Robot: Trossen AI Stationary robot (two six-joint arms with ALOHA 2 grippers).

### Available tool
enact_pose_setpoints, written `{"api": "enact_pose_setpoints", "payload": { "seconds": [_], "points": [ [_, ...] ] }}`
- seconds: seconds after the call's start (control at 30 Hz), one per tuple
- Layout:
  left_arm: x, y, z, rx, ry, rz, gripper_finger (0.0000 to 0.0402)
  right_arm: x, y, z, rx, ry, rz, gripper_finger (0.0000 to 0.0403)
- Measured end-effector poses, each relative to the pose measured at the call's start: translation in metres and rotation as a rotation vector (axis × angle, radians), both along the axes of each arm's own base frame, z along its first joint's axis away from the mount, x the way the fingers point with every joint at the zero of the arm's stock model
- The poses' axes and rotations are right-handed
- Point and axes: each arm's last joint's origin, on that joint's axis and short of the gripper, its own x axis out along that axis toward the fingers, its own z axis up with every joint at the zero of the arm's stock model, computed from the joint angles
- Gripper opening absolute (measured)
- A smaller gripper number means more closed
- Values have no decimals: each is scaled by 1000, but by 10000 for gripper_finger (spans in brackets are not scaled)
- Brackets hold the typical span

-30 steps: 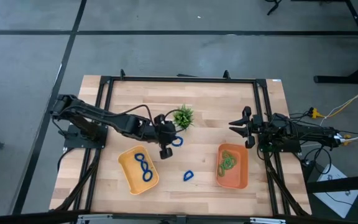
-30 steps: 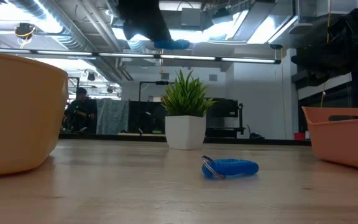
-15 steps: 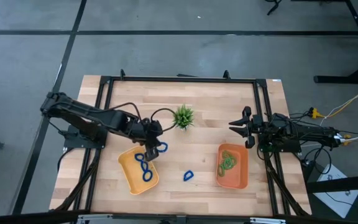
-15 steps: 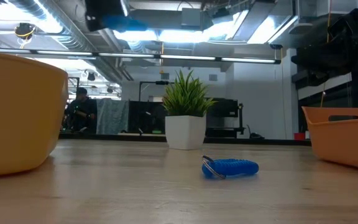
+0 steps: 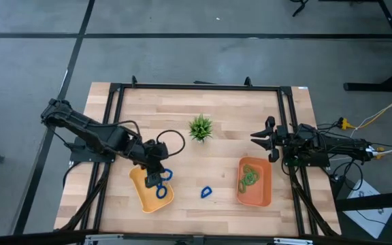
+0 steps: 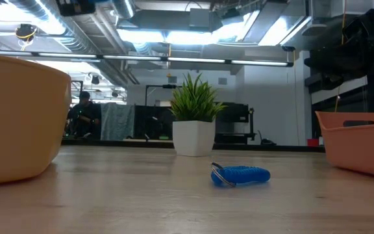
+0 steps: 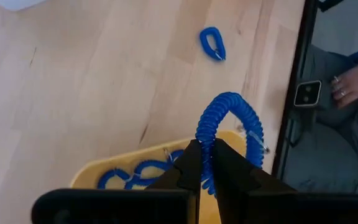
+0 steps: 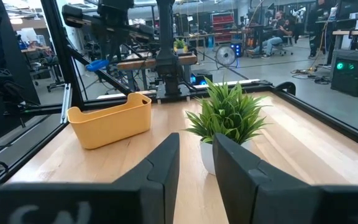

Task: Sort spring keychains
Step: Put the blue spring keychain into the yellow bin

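A dark blue coiled spring keychain (image 7: pixel 230 124) hangs pinched between the left gripper (image 5: pixel 156 178)'s pressed-together fingers, over the yellow plastic tray (image 5: pixel 141 192) at lower left of the high view. Another blue keychain (image 5: pixel 206 192) lies on the wooden table (image 5: pixel 223 146), lower centre. The right gripper (image 5: pixel 258 139) waits at right, fingers slightly spread.

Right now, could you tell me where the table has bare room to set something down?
Bare wood lies between the plant and the right gripper, and behind the plant. It is crowded at the yellow tray, where the left gripper holds a blue keychain.
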Motion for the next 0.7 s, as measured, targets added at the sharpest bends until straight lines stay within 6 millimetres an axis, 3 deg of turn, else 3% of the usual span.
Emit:
{"api": "enact_pose_setpoints", "payload": {
  "seconds": [0.27, 0.7],
  "points": [
    [-15, -8, 9, 53, -53, 31, 20, 0, 0, 0, 0, 0, 0, 97],
    [-17, -11, 9, 45, -41, 74, 20, 0, 0, 0, 0, 0, 0, 97]
  ]
}}
